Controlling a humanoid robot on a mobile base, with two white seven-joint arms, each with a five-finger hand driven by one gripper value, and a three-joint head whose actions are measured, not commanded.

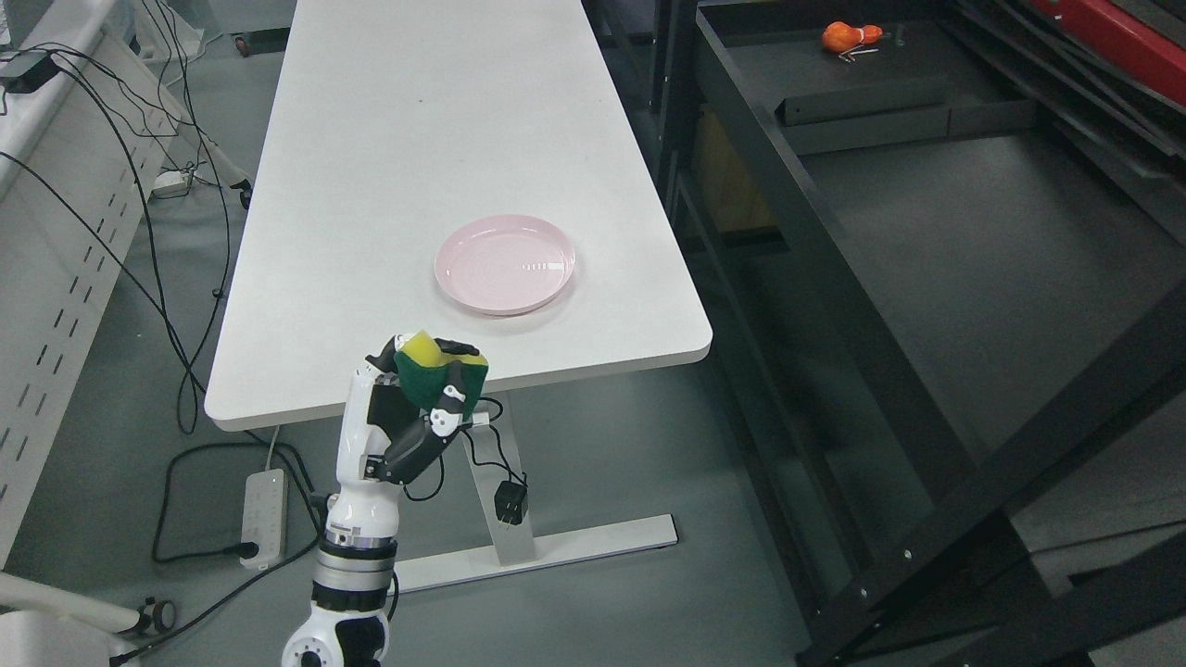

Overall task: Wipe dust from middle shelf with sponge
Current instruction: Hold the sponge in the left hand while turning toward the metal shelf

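My left hand [428, 382] rises from the bottom left, its fingers curled around a yellow and green sponge [437, 371]. It hovers at the near edge of the white table [417, 139]. The dark metal shelf unit [973, 241] stands to the right, its wide flat shelf surface well away from the hand. The right arm is out of view.
A pink plate [505, 264] lies on the table near its front right corner. An orange object [848, 36] sits at the shelf's far end. Cables and a power strip [263, 515] lie on the floor at left. A diagonal shelf brace [1019, 463] crosses lower right.
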